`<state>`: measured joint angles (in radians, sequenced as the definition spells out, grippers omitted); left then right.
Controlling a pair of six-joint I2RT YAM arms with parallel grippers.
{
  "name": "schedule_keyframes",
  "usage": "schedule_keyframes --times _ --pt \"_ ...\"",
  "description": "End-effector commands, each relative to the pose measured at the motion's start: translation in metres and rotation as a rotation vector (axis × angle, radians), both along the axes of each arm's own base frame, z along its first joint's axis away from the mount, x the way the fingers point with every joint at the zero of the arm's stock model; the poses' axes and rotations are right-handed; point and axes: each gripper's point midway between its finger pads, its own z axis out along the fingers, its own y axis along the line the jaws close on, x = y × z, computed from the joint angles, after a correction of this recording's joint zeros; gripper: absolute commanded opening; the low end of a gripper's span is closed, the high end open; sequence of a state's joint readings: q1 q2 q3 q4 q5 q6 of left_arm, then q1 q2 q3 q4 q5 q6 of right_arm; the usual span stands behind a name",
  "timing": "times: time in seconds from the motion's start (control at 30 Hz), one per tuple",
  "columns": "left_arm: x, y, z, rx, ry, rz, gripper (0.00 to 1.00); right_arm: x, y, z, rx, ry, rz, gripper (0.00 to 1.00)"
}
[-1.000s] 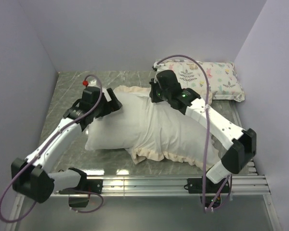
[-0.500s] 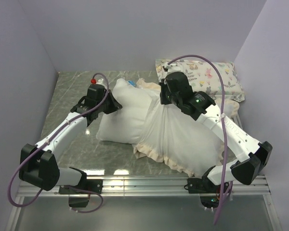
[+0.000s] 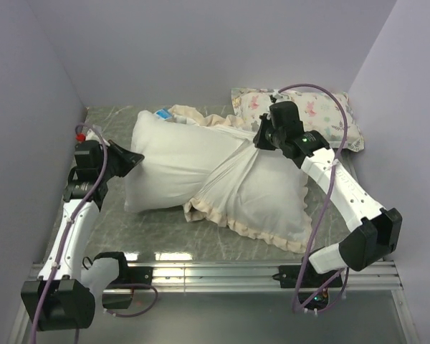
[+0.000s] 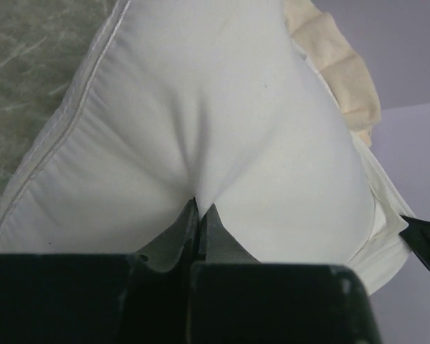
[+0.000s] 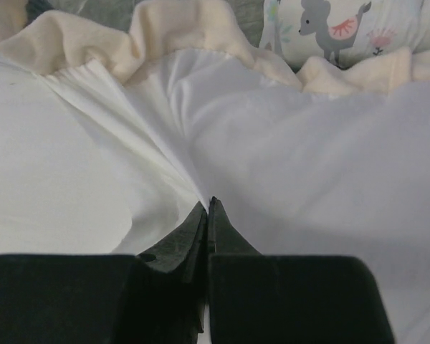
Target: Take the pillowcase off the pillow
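Note:
The white pillow (image 3: 168, 161) lies across the table with its left half bare. Its right half is inside the pillowcase (image 3: 265, 193), which shows its white inner side and a cream ruffled border (image 3: 236, 228). My left gripper (image 3: 136, 159) is shut on a pinch of the pillow's left end, seen close in the left wrist view as the gripper (image 4: 201, 208) biting the pillow (image 4: 222, 107). My right gripper (image 3: 258, 141) is shut on a bunch of pillowcase cloth at the back. In the right wrist view that gripper (image 5: 208, 204) pulls taut folds of the pillowcase (image 5: 294, 172) below the ruffle (image 5: 165, 29).
A small animal-print pillow (image 3: 322, 107) lies at the back right, just behind the right gripper. Lilac walls close in the left, back and right. The grey marble table (image 3: 100, 122) shows at the left, and a metal rail (image 3: 236, 272) runs along the near edge.
My left gripper closed on the pillow and pulled it left. The right gripper drew the pillowcase toward the back right. More bare pillow now shows.

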<state>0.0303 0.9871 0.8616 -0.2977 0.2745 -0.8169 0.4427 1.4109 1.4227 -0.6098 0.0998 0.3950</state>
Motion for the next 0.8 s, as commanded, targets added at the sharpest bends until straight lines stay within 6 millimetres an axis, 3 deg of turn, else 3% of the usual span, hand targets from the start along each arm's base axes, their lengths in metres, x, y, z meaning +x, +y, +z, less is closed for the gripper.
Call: schedule_keyframes --times 0.0,0.13,0.17,0.3,0.37,0.4,0.43,0.5,0.53,0.63,0.77 --pt "-0.002 0.055 -0.022 0.069 0.04 0.208 0.0 0.033 -0.071 0.005 -0.067 -0.083 -0.239 0.0" --pt "-0.006 0.056 -0.038 0.039 0.064 0.195 0.0 0.033 -0.063 -0.028 -0.045 -0.023 -0.21 0.0" --pt "-0.004 0.051 -0.037 0.021 0.053 0.171 0.0 0.029 -0.053 -0.039 -0.027 -0.015 -0.18 0.0" --pt "0.0 0.028 -0.033 -0.027 0.018 0.031 0.0 0.012 -0.011 -0.046 0.011 -0.032 -0.057 0.0" --pt "0.001 0.023 -0.023 -0.003 0.019 -0.007 0.12 0.008 0.005 -0.046 0.0 -0.031 -0.014 0.0" --pt "0.003 0.027 -0.02 0.027 0.019 0.015 0.35 0.007 0.012 -0.049 -0.012 -0.025 0.001 0.0" --pt "0.006 0.03 -0.004 0.059 -0.012 0.028 0.49 0.001 0.025 -0.049 -0.024 -0.029 0.03 0.0" --pt "0.004 0.033 0.003 0.129 -0.007 0.067 0.79 -0.001 0.037 -0.051 -0.025 -0.027 0.05 0.0" --pt "0.005 0.033 0.018 0.154 -0.033 0.077 0.82 -0.005 0.045 -0.053 -0.029 -0.029 0.068 0.0" --pt "0.005 0.024 0.032 0.232 -0.04 0.093 0.9 -0.009 0.057 -0.06 -0.021 -0.022 0.088 0.0" --pt "0.011 -0.016 0.033 0.243 -0.023 0.017 0.99 -0.021 0.071 -0.072 -0.02 -0.021 0.12 0.0"
